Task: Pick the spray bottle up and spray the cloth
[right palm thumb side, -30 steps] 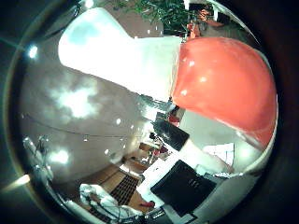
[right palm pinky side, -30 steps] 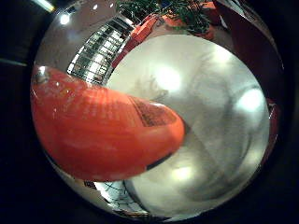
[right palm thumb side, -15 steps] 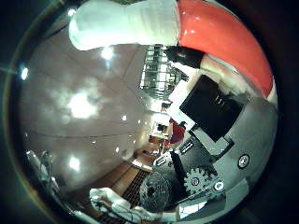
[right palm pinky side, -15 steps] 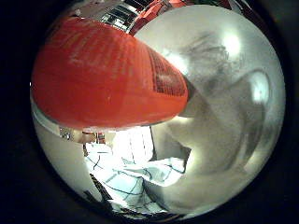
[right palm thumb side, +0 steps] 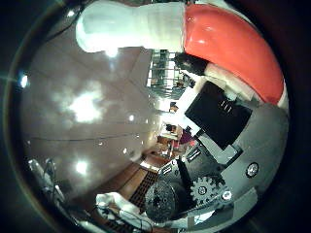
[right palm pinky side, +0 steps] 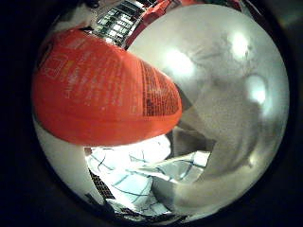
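Held thing: the orange plastic spray bottle with a white spray head (right palm pinky side: 102, 97) lies close against the palm and fills much of the little-finger-side view; judged from that closeness it is lifted and carried, not standing on the table

Hand: the white and black robot hand (right palm thumb side: 228, 145) shows its black block, grey body and small gear beside the bottle's shoulder; its digits are not plainly seen wrapping the bottle, so I cannot tell whether they are curled round it or spread

Why held so: my guess is the bottle is kept tight to the palm so its head can be aimed at the cloth; whether anything rests on the trigger is hidden

Long axis: in the thumb-side view the bottle's length runs from the orange shoulder to the white head (right palm thumb side: 129, 26), straight across the palm

Pointing: the head points away from the hand's body, out toward the ceiling and its lights; the nozzle itself is not visible

Cloth: the white cloth with dark blue check lines (right palm pinky side: 137, 177) lies crumpled on the table, beneath the bottle's orange body and apart from it

Stage: bottle looks up, spray not yet aimed, as I judge it
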Controlling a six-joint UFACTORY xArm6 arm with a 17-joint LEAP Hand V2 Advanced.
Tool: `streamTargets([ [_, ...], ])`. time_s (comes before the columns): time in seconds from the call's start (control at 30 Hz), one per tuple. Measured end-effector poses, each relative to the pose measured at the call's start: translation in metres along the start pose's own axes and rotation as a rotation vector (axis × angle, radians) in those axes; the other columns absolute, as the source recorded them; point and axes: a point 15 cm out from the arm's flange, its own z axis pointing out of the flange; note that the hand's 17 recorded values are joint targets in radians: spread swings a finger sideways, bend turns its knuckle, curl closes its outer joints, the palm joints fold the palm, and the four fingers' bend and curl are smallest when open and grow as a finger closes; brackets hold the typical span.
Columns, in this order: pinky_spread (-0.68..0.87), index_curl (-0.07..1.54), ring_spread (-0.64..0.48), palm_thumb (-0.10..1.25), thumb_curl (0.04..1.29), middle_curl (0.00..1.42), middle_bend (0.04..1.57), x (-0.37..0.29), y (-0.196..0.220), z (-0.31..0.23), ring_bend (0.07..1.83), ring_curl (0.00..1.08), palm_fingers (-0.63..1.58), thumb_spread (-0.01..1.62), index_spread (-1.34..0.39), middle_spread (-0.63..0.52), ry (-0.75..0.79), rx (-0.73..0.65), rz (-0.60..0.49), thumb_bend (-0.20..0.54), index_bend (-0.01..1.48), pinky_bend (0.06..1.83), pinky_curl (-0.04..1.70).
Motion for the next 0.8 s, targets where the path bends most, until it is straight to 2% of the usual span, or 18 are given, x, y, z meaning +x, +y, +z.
streamTargets([
  [0.23, -0.15, 0.73, -0.15, 1.05, 0.70, 0.62, 1.35, -0.053, 0.010, -0.035, 1.48, 0.59, 1.18, 0.96, -0.18, -0.09, 0.180, -0.312, -0.114, -0.013, 1.16, 1.30, 0.79],
  [0.53, -0.15, 0.72, -0.15, 1.03, 0.75, 0.61, 1.37, -0.139, 0.032, -0.098, 1.49, 0.58, 1.18, 0.94, -0.18, -0.09, 0.447, -0.692, -0.203, -0.014, 1.17, 1.21, 0.94],
  [0.8, -0.17, 0.71, -0.16, 1.01, 0.77, 0.60, 1.37, -0.175, 0.070, -0.107, 1.48, 0.58, 1.19, 0.96, -0.19, -0.09, 0.693, -0.976, -0.250, -0.014, 1.18, 1.14, 1.05],
])
